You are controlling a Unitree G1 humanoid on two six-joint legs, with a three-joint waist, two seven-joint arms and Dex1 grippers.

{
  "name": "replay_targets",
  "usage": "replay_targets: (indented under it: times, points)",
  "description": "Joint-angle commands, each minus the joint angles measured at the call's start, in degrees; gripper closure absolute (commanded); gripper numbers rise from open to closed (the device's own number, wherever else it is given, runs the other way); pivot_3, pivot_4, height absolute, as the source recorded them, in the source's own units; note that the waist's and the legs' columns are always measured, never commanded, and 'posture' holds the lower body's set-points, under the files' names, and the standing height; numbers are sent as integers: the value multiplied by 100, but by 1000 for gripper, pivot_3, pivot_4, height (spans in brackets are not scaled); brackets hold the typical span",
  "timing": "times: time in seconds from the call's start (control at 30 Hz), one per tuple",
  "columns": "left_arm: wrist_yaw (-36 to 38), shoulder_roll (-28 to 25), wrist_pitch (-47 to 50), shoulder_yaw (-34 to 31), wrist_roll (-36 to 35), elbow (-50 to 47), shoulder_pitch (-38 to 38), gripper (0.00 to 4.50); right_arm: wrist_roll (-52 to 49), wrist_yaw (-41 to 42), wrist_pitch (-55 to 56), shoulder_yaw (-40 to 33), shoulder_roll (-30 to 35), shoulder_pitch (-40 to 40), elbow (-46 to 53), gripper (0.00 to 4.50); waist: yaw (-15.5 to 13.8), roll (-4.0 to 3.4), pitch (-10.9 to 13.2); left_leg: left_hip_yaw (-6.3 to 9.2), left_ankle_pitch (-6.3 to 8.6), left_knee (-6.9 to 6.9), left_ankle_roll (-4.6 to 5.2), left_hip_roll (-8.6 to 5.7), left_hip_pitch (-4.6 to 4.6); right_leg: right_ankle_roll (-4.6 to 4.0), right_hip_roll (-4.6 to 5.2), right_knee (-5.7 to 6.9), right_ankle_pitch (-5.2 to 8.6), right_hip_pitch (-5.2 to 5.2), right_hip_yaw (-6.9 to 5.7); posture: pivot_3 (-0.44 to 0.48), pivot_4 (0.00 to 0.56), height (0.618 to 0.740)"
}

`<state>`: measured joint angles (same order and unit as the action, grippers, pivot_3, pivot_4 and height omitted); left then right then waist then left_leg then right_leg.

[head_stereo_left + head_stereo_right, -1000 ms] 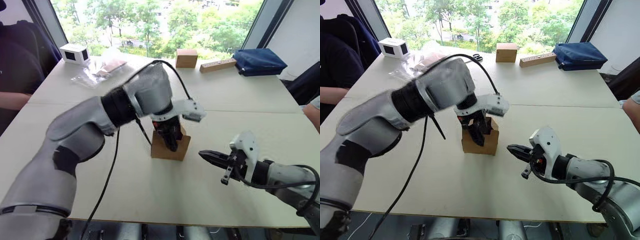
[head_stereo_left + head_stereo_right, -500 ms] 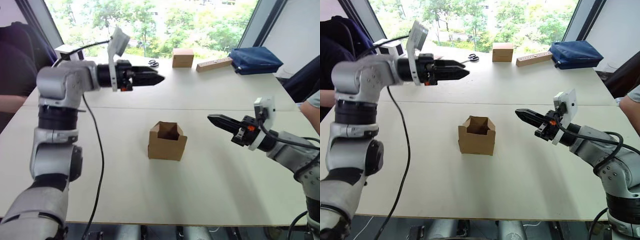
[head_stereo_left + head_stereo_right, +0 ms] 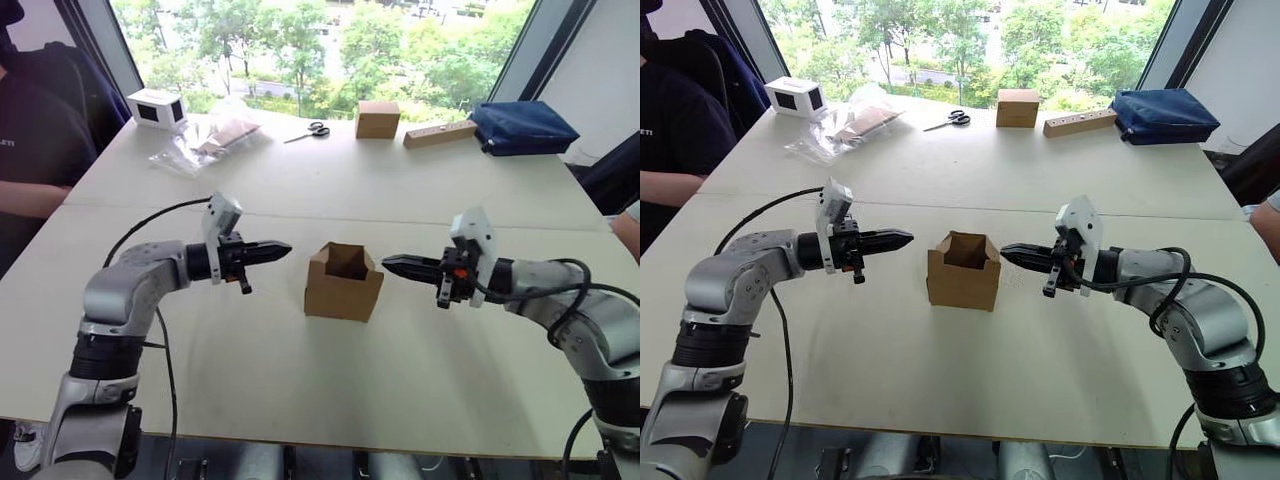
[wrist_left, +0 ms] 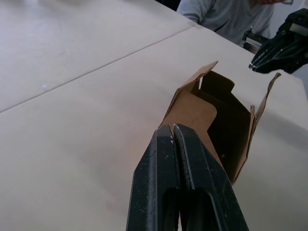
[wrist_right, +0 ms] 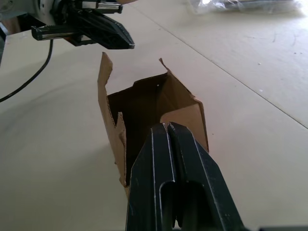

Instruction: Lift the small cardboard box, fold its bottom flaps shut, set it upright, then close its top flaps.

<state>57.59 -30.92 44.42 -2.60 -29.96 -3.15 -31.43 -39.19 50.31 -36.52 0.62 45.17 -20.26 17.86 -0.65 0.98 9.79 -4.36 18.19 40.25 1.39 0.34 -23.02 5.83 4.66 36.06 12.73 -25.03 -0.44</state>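
The small cardboard box (image 3: 343, 284) stands upright in the middle of the table (image 3: 300, 390). Its top is open, with the top flaps (image 5: 105, 77) standing up. The bottom flaps are hidden underneath. My left gripper (image 3: 284, 246) is shut and points at the box from its left, a short gap away. My right gripper (image 3: 388, 263) is shut too and points at the box from its right, its tip close to the wall. Nothing is held. The left wrist view shows the box (image 4: 211, 120) just past my shut fingers (image 4: 163, 144).
Along the far edge stand a white box with a dark face (image 3: 157, 107), plastic bags (image 3: 210, 140), scissors (image 3: 312, 130), another brown cardboard cube (image 3: 377, 118), a wooden block (image 3: 440, 133) and a blue bag (image 3: 522, 125). A person (image 3: 40, 120) sits at the far left.
My left gripper left the box, swung up and away, then came down level to the box's left and shut. My right gripper moved in towards the box's right side.
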Motion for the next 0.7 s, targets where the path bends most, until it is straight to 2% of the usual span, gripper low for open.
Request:
replay_targets:
  times: [0.03,0.3,0.5,0.63,0.7]
  points:
    - [76,-14,-172,224,15,-116,-121,4456,313,91,228,94,-100,-153,-56,4500,7,0,0,0,0,0,-1,0,0,0,-1,1,0,0,0,0,150,740]
    - [320,-30,-399,840,301,196,-511,4456,722,198,331,285,-300,-369,-282,4500,-2,0,0,-2,-2,0,-3,0,1,0,-2,1,0,0,0,0,150,740]
    - [510,-96,-640,1442,844,702,-942,4456,982,417,368,475,-378,-605,-484,4500,5,0,0,-3,-1,0,-1,-2,2,1,-2,0,0,1,0,0,150,740]
    - [1020,-239,-677,1803,983,863,-1163,4456,1274,556,371,757,-357,-755,-604,4500,7,0,0,-3,0,-1,0,-1,1,1,-4,0,0,0,0,0,150,740]
    - [1044,-232,-717,1853,1057,938,-1221,4456,1288,618,333,811,-406,-776,-629,4500,8,-1,0,-4,0,-2,0,-1,2,1,-4,0,0,0,0,0,150,740]
